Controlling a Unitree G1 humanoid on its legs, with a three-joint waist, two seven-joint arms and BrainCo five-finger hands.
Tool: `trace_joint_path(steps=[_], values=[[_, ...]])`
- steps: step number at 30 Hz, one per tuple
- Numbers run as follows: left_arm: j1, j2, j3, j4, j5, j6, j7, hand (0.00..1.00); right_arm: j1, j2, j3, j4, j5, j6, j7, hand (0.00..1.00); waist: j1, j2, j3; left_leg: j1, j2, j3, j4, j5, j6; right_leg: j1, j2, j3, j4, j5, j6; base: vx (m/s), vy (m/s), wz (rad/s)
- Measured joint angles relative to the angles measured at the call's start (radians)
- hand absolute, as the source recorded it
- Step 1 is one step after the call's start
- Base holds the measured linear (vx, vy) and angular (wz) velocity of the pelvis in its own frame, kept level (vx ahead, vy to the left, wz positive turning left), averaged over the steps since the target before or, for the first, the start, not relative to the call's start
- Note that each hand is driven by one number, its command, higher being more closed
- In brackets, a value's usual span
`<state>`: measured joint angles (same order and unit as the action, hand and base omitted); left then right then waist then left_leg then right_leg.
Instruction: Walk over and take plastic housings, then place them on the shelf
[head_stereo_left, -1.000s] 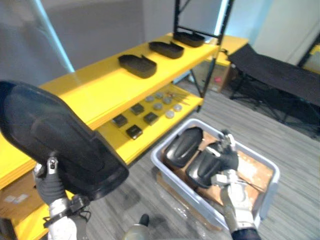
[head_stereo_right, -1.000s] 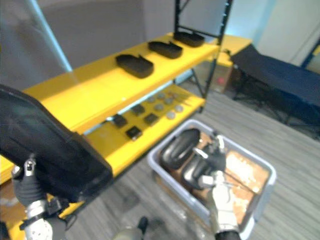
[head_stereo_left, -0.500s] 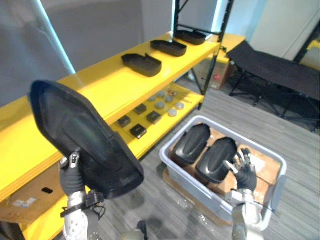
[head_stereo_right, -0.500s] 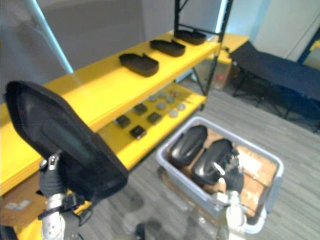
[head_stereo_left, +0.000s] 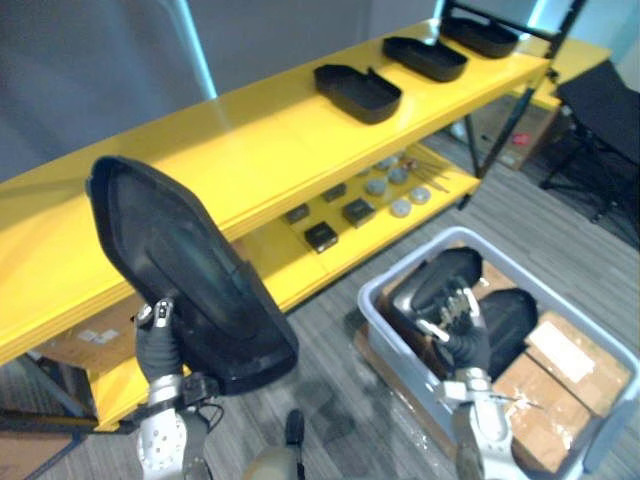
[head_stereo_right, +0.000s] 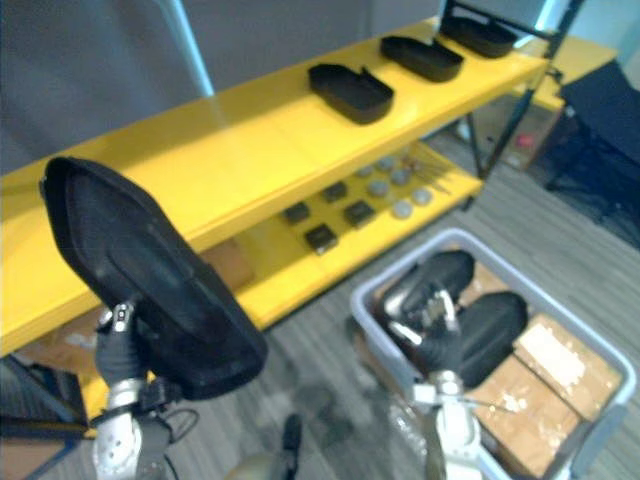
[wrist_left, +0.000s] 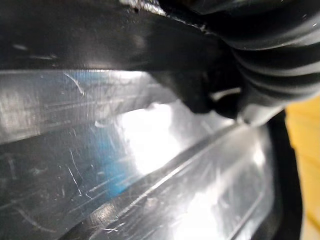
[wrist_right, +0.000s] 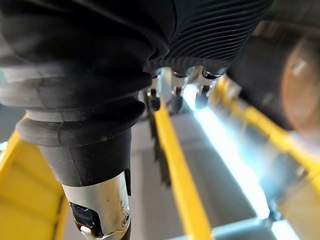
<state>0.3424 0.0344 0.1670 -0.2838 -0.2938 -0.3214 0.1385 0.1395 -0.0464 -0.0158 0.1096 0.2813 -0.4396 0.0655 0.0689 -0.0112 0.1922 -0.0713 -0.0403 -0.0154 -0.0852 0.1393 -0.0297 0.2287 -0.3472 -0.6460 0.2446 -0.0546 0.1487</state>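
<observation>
A large black plastic housing (head_stereo_left: 185, 270) stands upright at the lower left, with my left hand (head_stereo_left: 160, 335) shut on its lower edge. Its glossy inner face (wrist_left: 150, 165) shows very close in the left wrist view. My right hand (head_stereo_left: 462, 335) hovers open over a grey bin (head_stereo_left: 385, 325), holding nothing. Two more black housings (head_stereo_left: 435, 285) (head_stereo_left: 515, 315) lie in the bin. The yellow top shelf (head_stereo_left: 250, 150) runs across ahead, carrying three black housings (head_stereo_left: 357, 92) (head_stereo_left: 425, 58) (head_stereo_left: 482, 36) toward its far end.
The lower yellow shelf (head_stereo_left: 300, 255) holds several small dark and grey parts (head_stereo_left: 340, 212). Cardboard sheets (head_stereo_left: 565, 350) lie in the bin's right half. A black folding cot (head_stereo_left: 605, 95) stands at the far right. A cardboard box (head_stereo_left: 70, 345) sits under the shelf at left.
The whole picture has shifted as the camera moved, with the shelf now nearer and wider ahead. My left hand keeps the housing upright. My right hand stays over the bin.
</observation>
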Motion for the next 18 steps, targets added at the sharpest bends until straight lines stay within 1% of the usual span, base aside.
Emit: trace_joint_path(steps=[3, 5, 6, 7, 8, 9, 10, 11, 12, 13, 14, 15, 16, 17, 18], values=[[0.001, -0.001, 0.040, -0.001, 0.000, -0.007, 0.001, 1.00, -0.035, -0.001, 0.004, 0.046, -0.002, 0.000, -0.013, 0.00, 0.010, 0.002, 0.000, 0.001, -0.009, -0.040, 0.004, 0.020, 0.007, 0.018, -0.005, -0.038, 0.040, 0.027, -0.014, 0.13, -0.020, 0.66], [0.006, -0.003, 0.060, -0.001, -0.001, -0.007, 0.003, 1.00, -0.057, -0.003, 0.024, 0.073, -0.003, 0.001, -0.028, 0.00, 0.033, 0.003, 0.000, 0.001, -0.008, -0.060, 0.004, 0.024, 0.009, 0.018, -0.004, -0.038, 0.064, 0.041, -0.022, 0.09, -0.024, 0.29], [0.011, -0.004, 0.063, -0.001, -0.001, -0.008, 0.005, 1.00, -0.064, -0.004, 0.033, 0.076, -0.004, 0.001, -0.031, 0.00, 0.037, 0.003, 0.001, 0.001, -0.008, -0.063, 0.004, 0.024, 0.010, 0.018, -0.003, -0.038, 0.068, 0.041, -0.023, 0.06, -0.027, 0.16], [0.020, -0.006, 0.069, -0.001, -0.001, -0.008, 0.006, 1.00, -0.082, -0.005, 0.051, 0.080, -0.015, 0.001, -0.045, 0.00, 0.044, 0.010, 0.005, 0.001, -0.007, -0.068, 0.004, 0.024, 0.011, 0.019, 0.000, -0.037, 0.068, 0.038, -0.026, 0.02, -0.038, 0.09], [0.024, -0.008, 0.070, -0.001, -0.001, -0.008, 0.005, 1.00, -0.099, -0.008, 0.067, 0.079, -0.021, 0.002, -0.053, 0.00, 0.048, 0.022, 0.012, 0.000, -0.006, -0.071, 0.004, 0.025, 0.012, 0.023, 0.008, -0.037, 0.056, 0.031, -0.036, 0.00, -0.041, 0.05], [0.025, -0.012, 0.070, -0.001, -0.002, -0.008, 0.004, 1.00, -0.106, -0.012, 0.074, 0.080, -0.023, 0.003, -0.061, 0.00, 0.048, 0.030, 0.017, 0.000, -0.006, -0.072, 0.004, 0.024, 0.012, 0.031, 0.011, -0.036, 0.047, 0.031, -0.036, -0.04, -0.043, 0.02], [0.027, -0.024, 0.070, -0.001, -0.002, -0.014, -0.004, 1.00, -0.113, -0.020, 0.083, 0.080, -0.023, 0.004, -0.073, 0.00, 0.050, 0.045, 0.026, 0.002, -0.004, -0.057, 0.000, 0.005, 0.019, 0.038, 0.017, -0.034, 0.036, 0.032, -0.035, -0.08, -0.023, -0.04], [0.037, -0.038, 0.073, -0.002, -0.002, -0.033, -0.006, 1.00, -0.115, -0.029, 0.093, 0.080, -0.022, 0.005, -0.084, 0.00, 0.055, 0.061, 0.034, 0.003, 0.012, -0.013, -0.001, 0.001, 0.018, 0.045, 0.028, -0.036, 0.023, 0.033, -0.034, -0.09, -0.022, -0.05], [0.040, -0.044, 0.078, -0.002, -0.001, -0.044, -0.009, 1.00, -0.115, -0.032, 0.097, 0.080, -0.022, 0.005, -0.087, 0.00, 0.056, 0.065, 0.037, 0.002, 0.018, 0.007, 0.000, -0.002, 0.016, 0.052, 0.035, -0.040, 0.007, 0.033, -0.034, -0.09, -0.043, -0.05], [0.037, -0.040, 0.097, -0.002, -0.001, -0.060, -0.014, 1.00, -0.115, -0.030, 0.096, 0.083, -0.022, 0.006, -0.088, 0.00, 0.057, 0.026, 0.050, -0.005, 0.017, 0.074, 0.020, -0.049, 0.010, 0.071, 0.023, -0.041, -0.066, 0.028, -0.040, -0.04, -0.052, -0.03], [0.036, -0.035, 0.110, -0.012, -0.002, -0.066, -0.015, 1.00, -0.118, -0.022, 0.096, 0.082, -0.022, 0.006, -0.088, 0.00, 0.060, -0.004, 0.050, -0.044, 0.007, 0.117, 0.107, -0.075, 0.038, 0.072, 0.007, -0.037, -0.089, -0.003, -0.045, 0.03, -0.094, -0.13], [0.030, -0.034, 0.135, -0.031, -0.005, -0.085, -0.023, 1.00, -0.132, -0.027, 0.094, 0.073, -0.022, 0.004, -0.086, 0.00, 0.068, -0.011, 0.052, -0.121, 0.012, 0.173, 0.304, -0.162, 0.028, 0.078, 0.001, -0.044, -0.100, -0.084, -0.019, 0.07, -0.072, -0.07], [0.015, -0.035, 0.139, -0.026, -0.005, -0.088, -0.027, 1.00, -0.138, -0.031, 0.088, 0.080, -0.022, 0.004, -0.086, 0.00, 0.063, -0.012, 0.060, -0.143, 0.008, 0.170, 0.347, -0.184, 0.026, 0.080, -0.011, -0.046, -0.093, -0.093, 0.017, 0.06, -0.042, 0.02], [-0.003, -0.046, 0.133, -0.023, -0.004, -0.087, -0.032, 1.00, -0.138, -0.046, 0.064, 0.100, -0.021, 0.005, -0.086, 0.00, 0.051, -0.006, 0.064, -0.141, 0.005, 0.165, 0.345, -0.191, 0.027, 0.068, -0.021, -0.049, -0.051, -0.088, -0.005, 0.00, 0.047, 0.25], [-0.015, -0.047, 0.123, -0.021, -0.004, -0.088, -0.035, 1.00, -0.129, -0.057, 0.052, 0.105, -0.020, 0.004, -0.083, 0.00, 0.041, 0.005, 0.068, -0.137, 0.015, 0.158, 0.340, -0.190, 0.028, 0.045, -0.027, -0.041, 0.022, -0.066, -0.050, -0.04, 0.136, 0.35]])
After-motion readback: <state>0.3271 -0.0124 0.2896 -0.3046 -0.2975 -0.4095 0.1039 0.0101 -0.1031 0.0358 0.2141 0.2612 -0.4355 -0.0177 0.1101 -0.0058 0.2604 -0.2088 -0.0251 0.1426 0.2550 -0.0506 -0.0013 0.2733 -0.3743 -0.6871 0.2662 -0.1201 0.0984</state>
